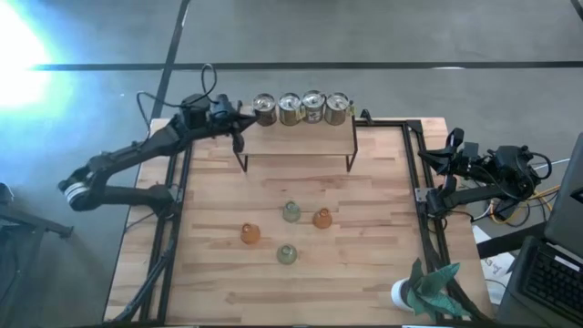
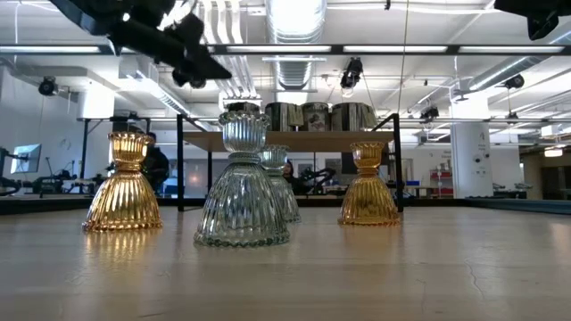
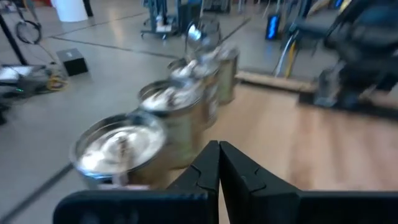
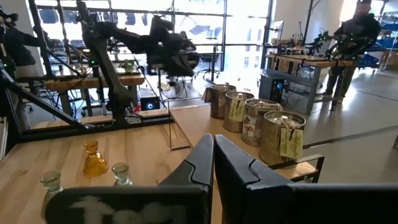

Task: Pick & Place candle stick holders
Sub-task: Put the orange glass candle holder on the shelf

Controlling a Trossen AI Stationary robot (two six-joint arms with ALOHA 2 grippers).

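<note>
On the far left we see the left hand (image 1: 239, 124), fingers pressed together and holding nothing, just beside the end of a raised shelf (image 1: 296, 135) at the back of the bench (image 1: 364, 264). Four silvery cans (image 1: 301, 108) stand in a row on that shelf. Below it, on the wood, sit two orange glass holders (image 1: 250, 234) and two green glass holders (image 1: 291, 212), all upright and apart. At the right edge the right hand (image 1: 448, 151) waits, fingers together, empty.
</note>
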